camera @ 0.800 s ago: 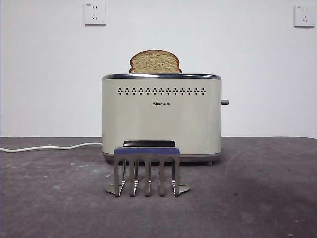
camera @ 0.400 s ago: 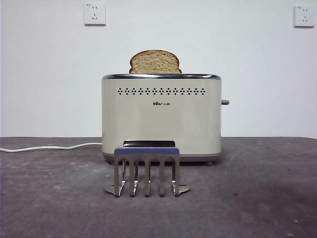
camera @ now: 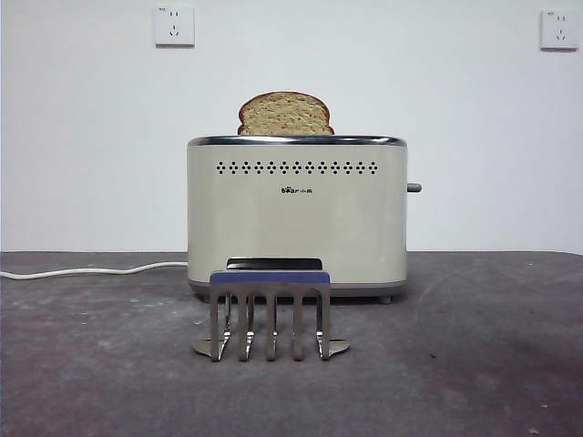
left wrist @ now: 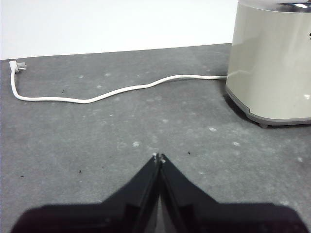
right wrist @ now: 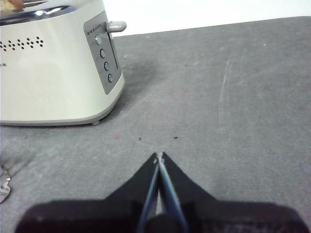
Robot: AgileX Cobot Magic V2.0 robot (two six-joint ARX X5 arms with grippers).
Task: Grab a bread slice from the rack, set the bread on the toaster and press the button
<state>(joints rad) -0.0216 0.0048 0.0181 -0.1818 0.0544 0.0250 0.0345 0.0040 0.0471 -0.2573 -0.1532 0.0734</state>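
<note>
I see the slice of bread (camera: 285, 114) seated in the toaster (camera: 297, 214); both claws, left claw (left wrist: 158, 158) and right claw (right wrist: 159, 156), pinched together, idle, button (right wrist: 116, 26) unpressed.

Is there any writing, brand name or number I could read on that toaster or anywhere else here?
Small dark logo on the toaster front: too small and blurred to read.
Tiny marks on the two wall sockets: unreadable.
Round control buttons on the toaster's side panel: no legible symbols.
Slice of bread, rack, white cord: no text.

No visible change — none at all
</note>
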